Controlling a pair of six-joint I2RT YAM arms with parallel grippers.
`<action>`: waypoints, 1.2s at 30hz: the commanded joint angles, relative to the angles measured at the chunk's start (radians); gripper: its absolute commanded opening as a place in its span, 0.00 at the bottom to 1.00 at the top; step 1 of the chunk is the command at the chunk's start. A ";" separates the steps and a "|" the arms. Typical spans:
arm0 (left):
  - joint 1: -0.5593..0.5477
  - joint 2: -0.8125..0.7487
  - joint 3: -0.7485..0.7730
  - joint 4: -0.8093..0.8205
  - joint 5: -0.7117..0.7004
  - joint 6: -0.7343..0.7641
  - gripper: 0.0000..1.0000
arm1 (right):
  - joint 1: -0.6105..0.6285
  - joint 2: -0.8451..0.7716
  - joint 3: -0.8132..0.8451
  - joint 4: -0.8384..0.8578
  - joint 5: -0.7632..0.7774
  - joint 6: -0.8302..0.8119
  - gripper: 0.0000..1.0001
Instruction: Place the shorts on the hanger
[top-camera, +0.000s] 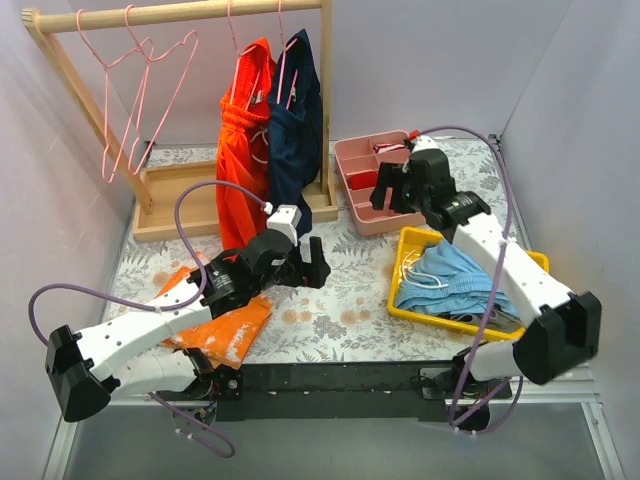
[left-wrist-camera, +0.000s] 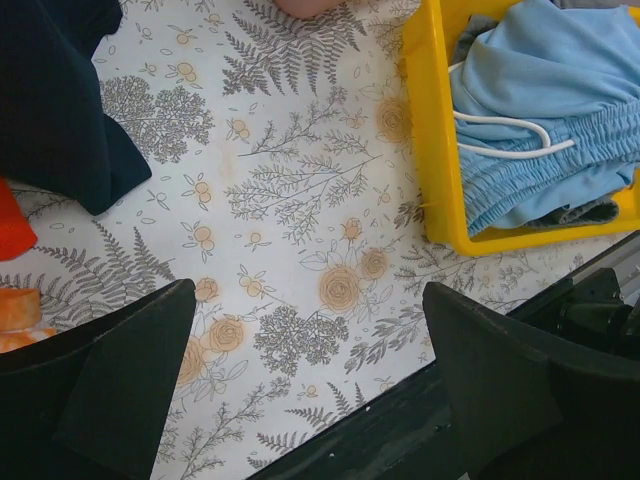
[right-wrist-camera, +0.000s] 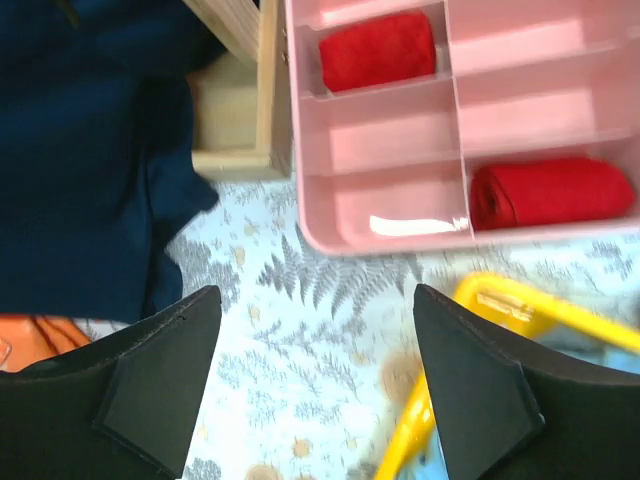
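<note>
The sky-blue shorts (top-camera: 452, 278) with a white drawstring lie bunched in a yellow tray (top-camera: 537, 262) at the right; they also show in the left wrist view (left-wrist-camera: 545, 110). Pink wire hangers (top-camera: 140, 92) hang empty on the left of a wooden rail (top-camera: 185, 14). My left gripper (top-camera: 312, 262) is open and empty above the flowered cloth at mid-table (left-wrist-camera: 305, 390). My right gripper (top-camera: 388, 190) is open and empty, raised over the near edge of the pink box, left of the tray (right-wrist-camera: 315, 400).
Orange shorts (top-camera: 242, 140) and navy shorts (top-camera: 298, 120) hang on the rail. A pink compartment box (top-camera: 370, 172) holds red rolled cloths (right-wrist-camera: 378, 48). An orange garment (top-camera: 215, 325) lies under the left arm. The rack's wooden base (top-camera: 180, 200) stands at the back left.
</note>
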 joint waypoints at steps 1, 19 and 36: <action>0.006 0.013 0.027 0.008 -0.005 0.006 0.98 | -0.001 -0.123 -0.098 -0.038 0.061 0.049 0.85; 0.007 0.083 0.075 0.009 0.136 -0.017 0.98 | -0.085 -0.456 -0.504 -0.381 0.498 0.375 0.89; 0.007 0.079 0.072 -0.011 0.141 -0.038 0.98 | -0.150 -0.398 -0.513 -0.258 0.357 0.214 0.08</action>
